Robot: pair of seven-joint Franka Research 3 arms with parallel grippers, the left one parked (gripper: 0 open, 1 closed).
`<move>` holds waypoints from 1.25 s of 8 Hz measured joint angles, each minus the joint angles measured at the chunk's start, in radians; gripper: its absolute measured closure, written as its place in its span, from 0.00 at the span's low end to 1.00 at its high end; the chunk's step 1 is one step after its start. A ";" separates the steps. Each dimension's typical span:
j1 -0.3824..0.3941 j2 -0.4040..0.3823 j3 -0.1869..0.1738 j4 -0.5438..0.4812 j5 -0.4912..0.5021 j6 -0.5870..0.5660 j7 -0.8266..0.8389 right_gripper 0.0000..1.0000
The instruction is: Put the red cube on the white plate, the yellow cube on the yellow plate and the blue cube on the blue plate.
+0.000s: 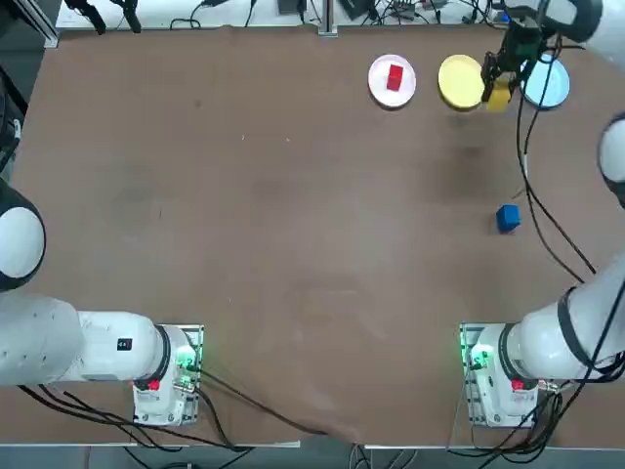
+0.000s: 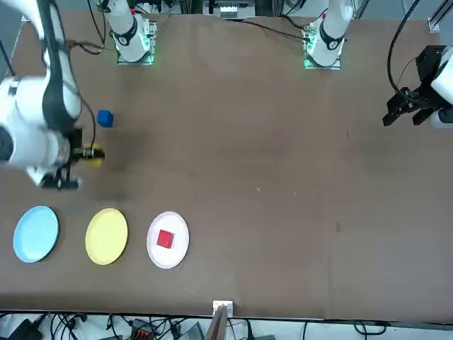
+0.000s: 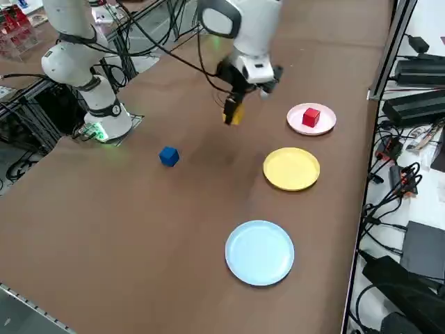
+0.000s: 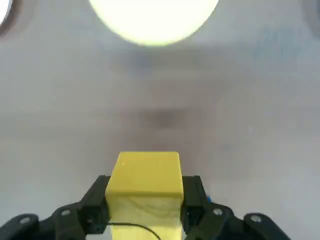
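My right gripper [image 1: 497, 90] is shut on the yellow cube [image 4: 146, 187] and holds it in the air, close to the yellow plate [image 1: 459, 82] on the side toward my base. In the right side view the yellow cube [image 3: 233, 113] hangs well above the table. The red cube [image 1: 395, 77] rests on the white plate [image 1: 379, 93]. Lying loose on the table nearer my base is the blue cube [image 1: 507, 217]. The blue plate [image 1: 549, 86] holds nothing and is partly covered by my arm in the top view.
The three plates stand in a row along the far edge: white plate [image 2: 176, 248], yellow plate [image 2: 106, 236], blue plate [image 2: 35, 233]. Cables and power strips [image 3: 417, 104] lie just past that edge. Brown table surface [image 1: 273, 215] stretches toward the parked left arm.
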 joint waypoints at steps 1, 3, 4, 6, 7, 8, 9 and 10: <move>-0.016 0.098 0.000 0.099 0.000 0.020 -0.002 0.30; -0.028 0.248 0.002 0.232 0.000 0.155 -0.004 0.30; -0.025 0.304 0.008 0.256 0.000 0.253 -0.004 0.30; -0.017 0.388 0.013 0.274 0.000 0.392 -0.003 0.30; -0.015 0.411 0.013 0.282 0.000 0.431 -0.003 0.30; -0.014 0.423 0.013 0.290 0.000 0.454 -0.003 0.30; -0.013 0.430 0.013 0.295 0.000 0.464 -0.003 0.30; -0.013 0.434 0.013 0.296 0.000 0.466 -0.003 0.30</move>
